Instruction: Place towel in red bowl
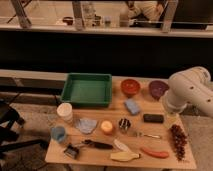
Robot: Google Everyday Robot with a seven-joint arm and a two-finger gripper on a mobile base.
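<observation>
Many small things crowd the wooden worktop (pixel 107 112). A green tray (pixel 87 89) sits at the back left, with the red bowl (pixel 130 87) just to its right and a purple bowl (pixel 158 89) beside that, both along the far edge. A blue sponge (pixel 132 106) lies just in front of the red bowl, roughly between it and the towel, and a black block (pixel 153 118) lies further right. Around the towel stand a white cup (pixel 64 112) to its left, a blue cup (pixel 58 133) toward the front left, and an orange round thing (pixel 106 127) and a dark can (pixel 124 124) to its right. Along the front lie a black-handled tool (pixel 97 144) and a banana (pixel 125 156), with a bunch of grapes (pixel 178 141) near the right edge. The towel (pixel 86 125) is a small grey-blue cloth, crumpled and lying low on the worktop in front of the tray — well apart from the red bowl. The white arm (pixel 192 90) bends in from the right, its thick rounded segments over the right side of the worktop, next to the purple bowl. The end effector (pixel 171 119) hangs at its lower end, just right of the black block and well apart from the towel — whether it is open or closed cannot be told.
</observation>
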